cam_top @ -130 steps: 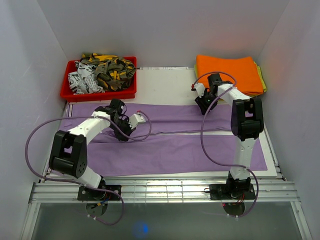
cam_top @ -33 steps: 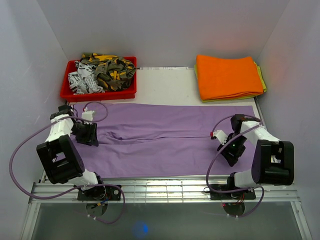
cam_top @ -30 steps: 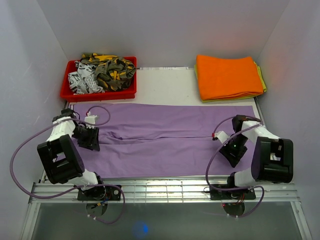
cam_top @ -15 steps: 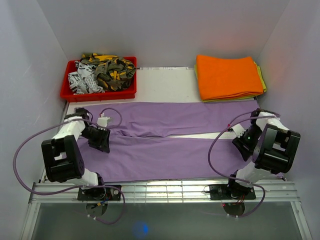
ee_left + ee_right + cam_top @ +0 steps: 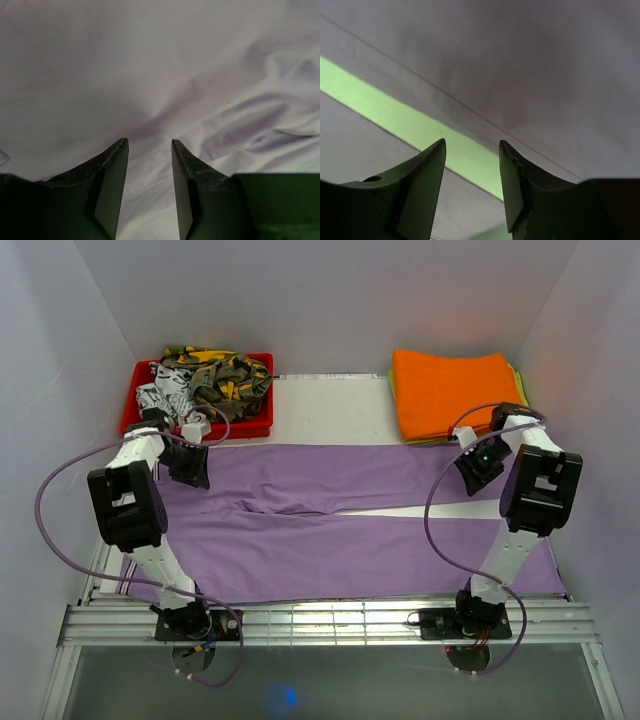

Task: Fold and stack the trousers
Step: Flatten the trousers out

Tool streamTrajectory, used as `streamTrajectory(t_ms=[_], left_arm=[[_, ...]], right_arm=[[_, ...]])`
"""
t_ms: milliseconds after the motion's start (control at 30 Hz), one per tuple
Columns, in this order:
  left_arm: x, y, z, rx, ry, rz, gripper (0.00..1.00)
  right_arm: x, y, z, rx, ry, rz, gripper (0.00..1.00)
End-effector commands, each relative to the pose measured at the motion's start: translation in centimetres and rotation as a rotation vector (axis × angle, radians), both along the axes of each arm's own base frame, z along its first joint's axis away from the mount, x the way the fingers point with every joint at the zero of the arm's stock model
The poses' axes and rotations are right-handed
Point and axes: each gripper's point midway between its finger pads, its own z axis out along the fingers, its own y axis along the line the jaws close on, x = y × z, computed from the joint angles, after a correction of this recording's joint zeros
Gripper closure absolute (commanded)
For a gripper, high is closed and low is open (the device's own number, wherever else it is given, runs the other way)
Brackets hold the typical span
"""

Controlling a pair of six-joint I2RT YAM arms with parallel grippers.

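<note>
Both arms moved up-frame to the far edge of trousers (image 5: 330, 545), which lie flat across mid-frame. Left gripper (image 5: 190, 464) centre-left, right gripper (image 5: 472, 466) centre-right; both jaws apart, nothing clamped.

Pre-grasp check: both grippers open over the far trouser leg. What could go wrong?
1. The left gripper hangs over wrinkled fabric of the trousers; closing there may pinch a bunch and skew the fold.
2. The right gripper is close to the orange cloth stack and could snag it.
3. The legs splay apart at the right, so they may fold misaligned.
</note>
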Motion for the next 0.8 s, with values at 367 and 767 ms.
streamTrajectory(t_ms=[367,767], left_arm=[[-4.7,8.8,-5.7,0.113,0.187,0.085,0.60],[-6.6,12.0,-3.1,0.185,0.141,-0.002,0.59]], right_arm=[[-11.1,1.4,-6.9,-0.012,0.285,0.065,0.54],[-9.3,3.0,-0.3,0.084,0.176,0.127,0.45]])
